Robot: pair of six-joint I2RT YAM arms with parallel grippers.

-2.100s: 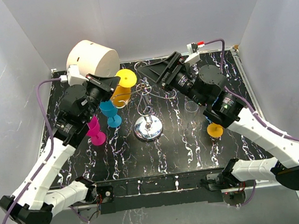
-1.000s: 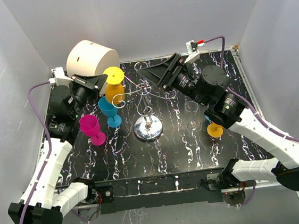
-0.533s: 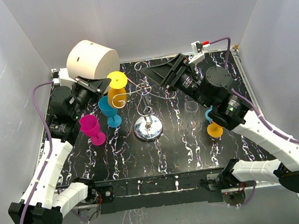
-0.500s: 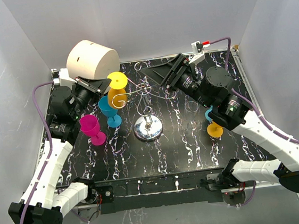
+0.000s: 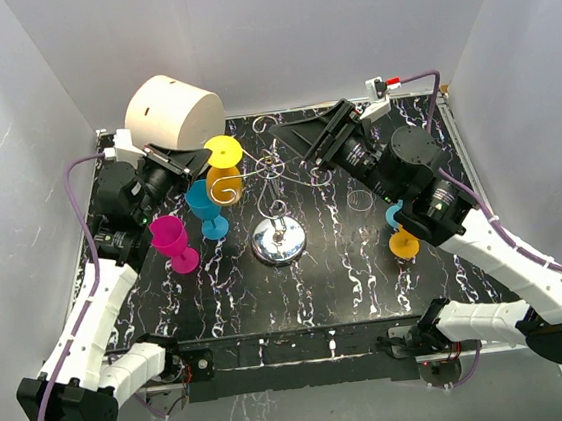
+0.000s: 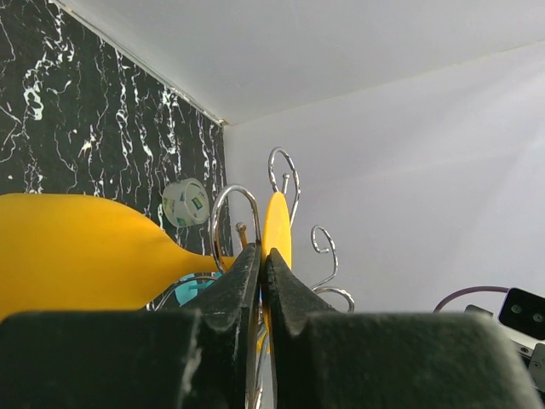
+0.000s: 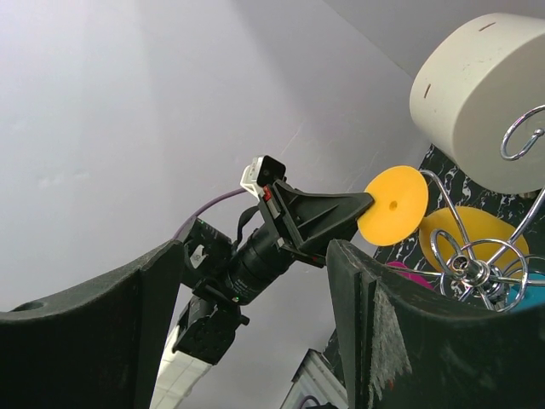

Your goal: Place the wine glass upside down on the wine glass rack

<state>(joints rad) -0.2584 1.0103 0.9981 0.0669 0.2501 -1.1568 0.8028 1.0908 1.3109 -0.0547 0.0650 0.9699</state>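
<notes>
Nearest the arm bases, on the black marbled table (image 5: 319,287), there's an orange glass (image 5: 403,245) half tucked under the right arm (image 5: 496,248). Over on the left a magenta glass (image 5: 172,240) stands upright. A bit further back is the wine glass rack (image 5: 278,241), its round chrome base sitting mid-table, with a blue glass (image 5: 203,207) to its left and a clear glass (image 5: 360,202) to its right. Now the main bit: the left gripper (image 6: 262,266) is clamped tight on the yellow wine glass (image 6: 77,251) at the stem, right by the foot. From above the glass is flipped, foot on top and bowl hanging down, tilted, up off the table at the rack's left curled arms. In the left wrist view one wire loop arches over the stem, but I can't tell if the glass is actually resting on it. The right gripper (image 7: 255,256) hangs at the far right side of the rack, fingers spread wide with nothing in them. Way back in the left corner sits a big cream cylinder (image 5: 172,111).
</notes>
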